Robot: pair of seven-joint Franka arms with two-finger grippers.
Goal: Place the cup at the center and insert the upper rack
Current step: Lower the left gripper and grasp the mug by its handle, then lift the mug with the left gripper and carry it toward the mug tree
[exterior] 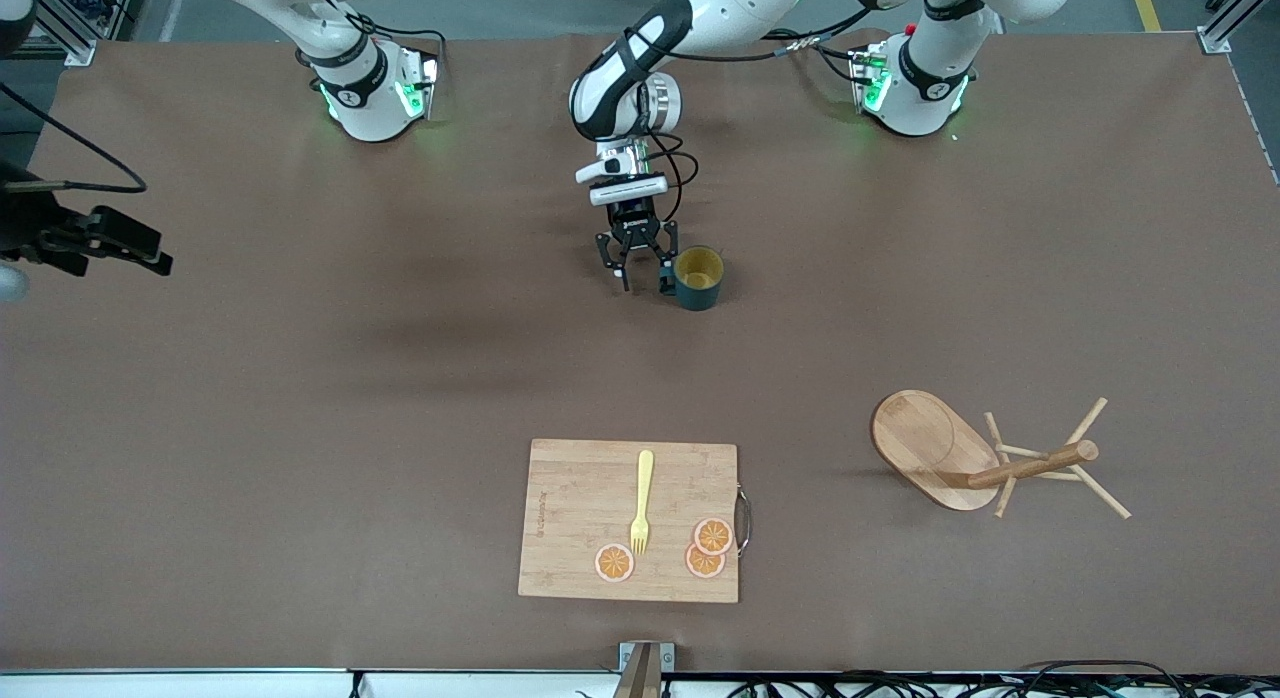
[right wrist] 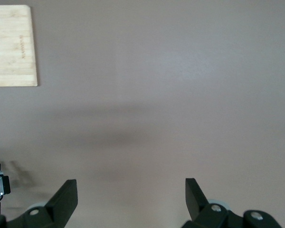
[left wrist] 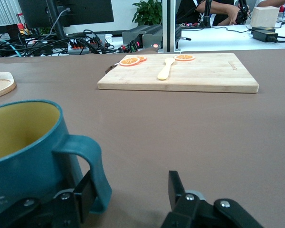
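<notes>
The dark teal cup (exterior: pixel 698 276) with a yellow inside stands upright on the table, in the middle of its length and toward the robots' bases. My left gripper (exterior: pixel 642 276) is low beside it and open. In the left wrist view the cup's (left wrist: pixel 23 142) handle lies between the fingers of my left gripper (left wrist: pixel 130 183), against one of them, and the jaws are not closed on it. The wooden mug tree (exterior: pixel 960 456) stands upright toward the left arm's end, nearer to the front camera; its base edge shows in the left wrist view (left wrist: pixel 0 83). My right gripper (exterior: pixel 150 253) waits open and empty, high over the right arm's end (right wrist: pixel 130 185).
A rectangular wooden cutting board (exterior: pixel 575 523) lies near the table's front edge, carrying a yellow fork (exterior: pixel 641 503) and three orange slices (exterior: pixel 713 535). It also shows in the left wrist view (left wrist: pixel 204 76) and the right wrist view (right wrist: pixel 12 47).
</notes>
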